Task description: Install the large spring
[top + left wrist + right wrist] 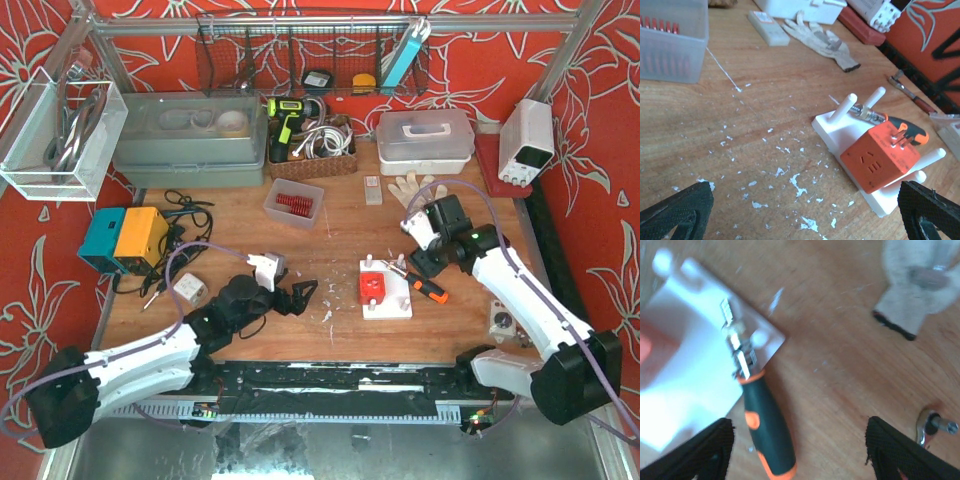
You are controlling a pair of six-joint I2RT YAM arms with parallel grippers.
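Note:
Red springs (293,205) lie in a clear box (670,45) at the back of the table; I cannot single out the large spring among them. A white peg fixture (388,305) holds an orange cube (880,157). An orange-and-black screwdriver (765,425) lies against the fixture's right edge. My left gripper (805,210) is open and empty, low over the table just left of the fixture (830,125). My right gripper (800,450) is open above the screwdriver handle, which lies nearer its left finger (705,450) and is not gripped.
A white glove (410,187) lies behind the fixture, and a metal socket tool (932,425) lies right of the screwdriver. White flakes (795,182) litter the wood. A blue-and-yellow box (125,238) with cables sits at the left and a white power supply (525,140) at the back right.

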